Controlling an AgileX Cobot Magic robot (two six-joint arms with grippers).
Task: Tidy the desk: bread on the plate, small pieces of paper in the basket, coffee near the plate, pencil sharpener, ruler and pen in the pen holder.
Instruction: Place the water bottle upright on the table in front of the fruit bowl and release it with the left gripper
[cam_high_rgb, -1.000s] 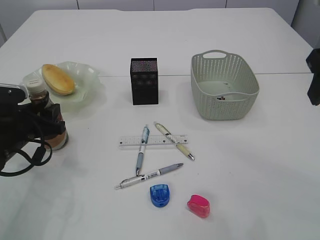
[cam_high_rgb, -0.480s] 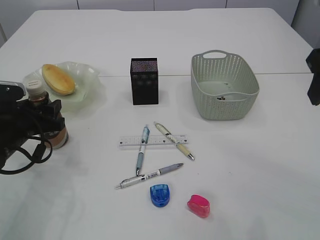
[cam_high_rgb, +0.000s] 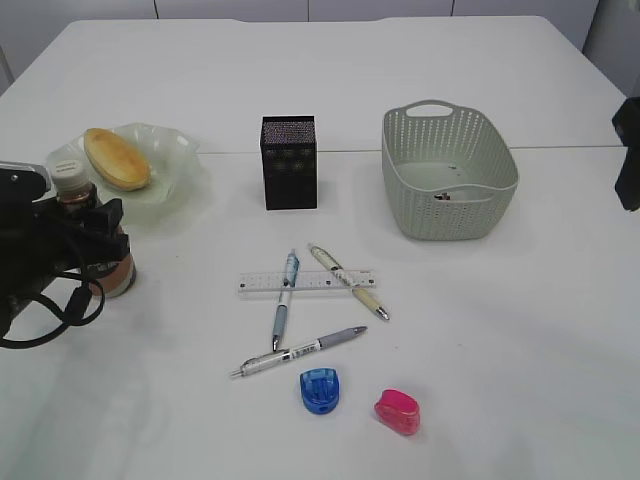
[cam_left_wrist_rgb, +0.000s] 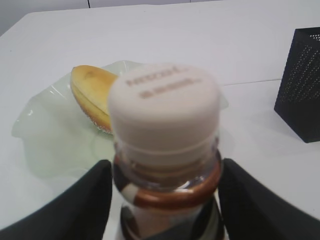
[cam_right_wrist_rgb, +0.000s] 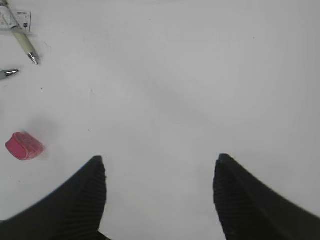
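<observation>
While both tools stand spread, I count three pens, two sharpeners, one clear plastic ruler

White desk, bearing plate, coffee, pen holder, basket, ruler, three pens, two sharpeners

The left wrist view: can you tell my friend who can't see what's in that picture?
A coffee bottle with a white cap fills the middle, standing between two black fingers that sit a little apart from its sides. Behind it, a golden bread lies on a pale-green wavy plate, and a black mesh pen holder stands at the right edge on the white desk.
</observation>
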